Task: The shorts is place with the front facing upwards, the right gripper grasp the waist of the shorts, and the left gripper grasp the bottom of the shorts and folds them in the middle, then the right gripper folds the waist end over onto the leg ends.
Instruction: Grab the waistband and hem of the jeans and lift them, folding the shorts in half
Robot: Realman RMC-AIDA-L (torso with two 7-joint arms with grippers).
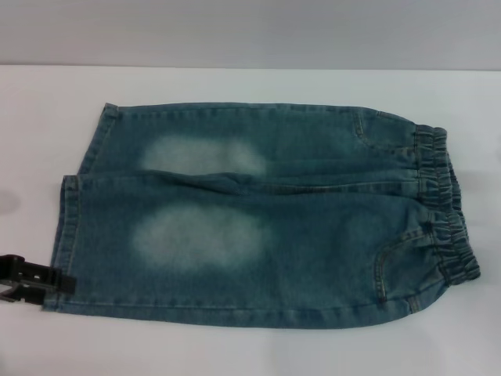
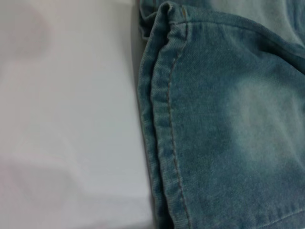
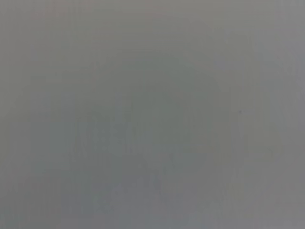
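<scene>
The blue denim shorts [image 1: 258, 215] lie flat and front up on the white table [image 1: 235, 352]. The elastic waist [image 1: 442, 207] is at the right and the two leg hems [image 1: 70, 211] at the left. My left gripper [image 1: 35, 280], black, sits low at the front left, right against the near leg's hem corner. Up close in the left wrist view, that stitched hem [image 2: 167, 124] runs beside bare table [image 2: 66, 119]. The right gripper is out of view, and the right wrist view holds only a plain grey surface.
White tabletop surrounds the shorts on all sides, with a grey wall [image 1: 250, 31] behind the table's far edge. Faded pale patches [image 1: 196, 235] mark both legs.
</scene>
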